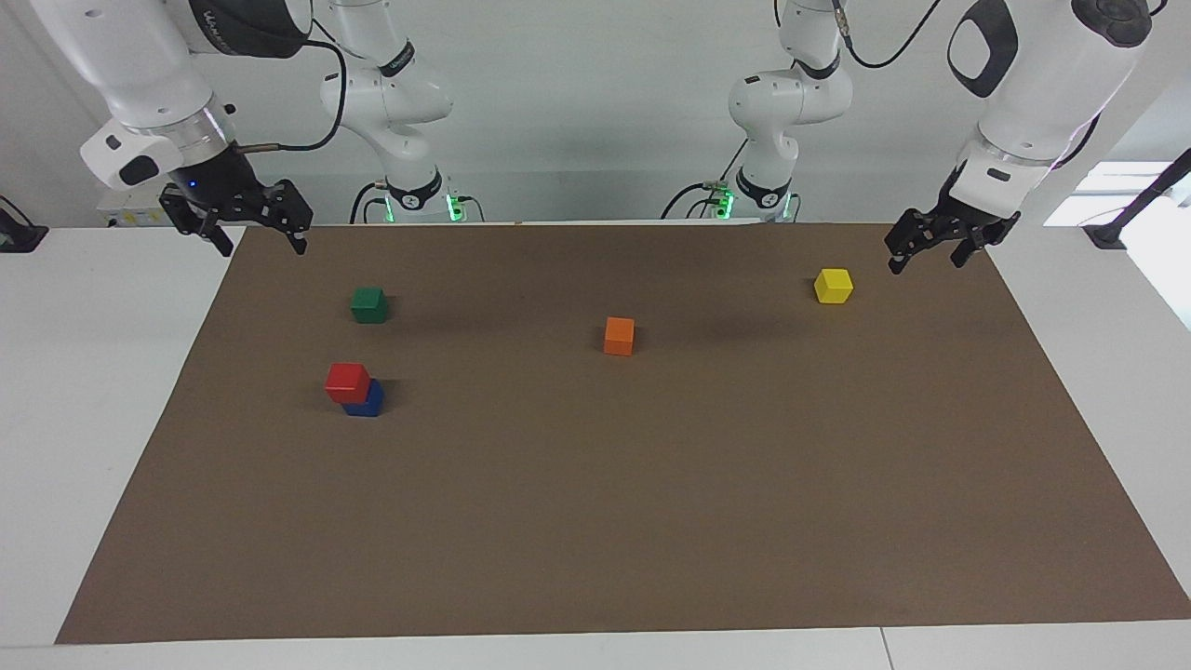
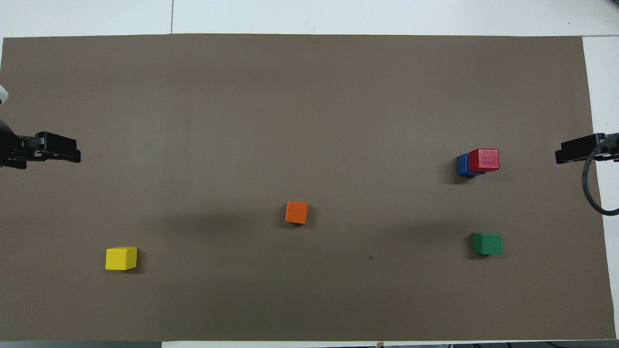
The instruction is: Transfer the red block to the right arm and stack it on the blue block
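Note:
The red block (image 1: 347,381) sits on the blue block (image 1: 368,404), shifted a little off centre, toward the right arm's end of the brown mat. The stack also shows in the overhead view: the red block (image 2: 484,159) covers most of the blue block (image 2: 463,165). My right gripper (image 1: 260,244), with the blue wrist light, is open and empty, raised over the mat's edge at its own end, apart from the stack; it also shows overhead (image 2: 575,150). My left gripper (image 1: 924,259) is open and empty, and waits raised beside the yellow cube.
A green cube (image 1: 369,304) lies nearer to the robots than the stack. An orange cube (image 1: 619,335) lies mid-mat. A yellow cube (image 1: 833,285) lies toward the left arm's end. All rest on the brown mat (image 1: 651,484) on a white table.

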`<action>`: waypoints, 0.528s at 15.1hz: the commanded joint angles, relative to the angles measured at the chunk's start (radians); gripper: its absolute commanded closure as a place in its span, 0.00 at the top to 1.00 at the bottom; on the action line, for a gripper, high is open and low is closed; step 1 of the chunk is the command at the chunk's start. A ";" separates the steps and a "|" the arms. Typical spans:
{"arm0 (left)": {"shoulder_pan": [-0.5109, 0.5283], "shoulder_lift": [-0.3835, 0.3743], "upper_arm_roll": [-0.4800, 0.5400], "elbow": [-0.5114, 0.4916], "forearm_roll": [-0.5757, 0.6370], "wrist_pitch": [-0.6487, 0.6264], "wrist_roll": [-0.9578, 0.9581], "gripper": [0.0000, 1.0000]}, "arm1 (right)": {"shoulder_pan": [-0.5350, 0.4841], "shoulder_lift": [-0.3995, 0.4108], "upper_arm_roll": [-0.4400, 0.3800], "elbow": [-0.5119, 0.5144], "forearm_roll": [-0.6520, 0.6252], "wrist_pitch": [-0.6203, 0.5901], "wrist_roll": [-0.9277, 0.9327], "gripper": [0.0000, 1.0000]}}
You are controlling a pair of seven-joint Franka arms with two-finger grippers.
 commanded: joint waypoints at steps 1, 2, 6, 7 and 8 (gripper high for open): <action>0.007 -0.009 0.001 -0.008 -0.020 0.002 0.002 1.00 | -0.053 0.004 0.050 0.012 0.011 -0.022 -0.019 1.00; 0.007 -0.009 0.001 -0.008 -0.020 0.002 0.002 1.00 | -0.070 0.004 0.064 0.014 0.009 -0.024 -0.021 1.00; 0.007 -0.009 0.001 -0.008 -0.020 0.000 0.002 1.00 | -0.095 -0.007 0.095 -0.014 0.005 -0.047 -0.021 1.00; 0.007 -0.009 0.001 -0.008 -0.020 0.000 0.002 1.00 | -0.093 -0.005 0.095 -0.014 0.003 -0.058 -0.021 1.00; 0.007 -0.009 0.001 -0.008 -0.020 0.002 0.002 1.00 | -0.093 -0.004 0.095 -0.011 0.002 -0.059 -0.021 1.00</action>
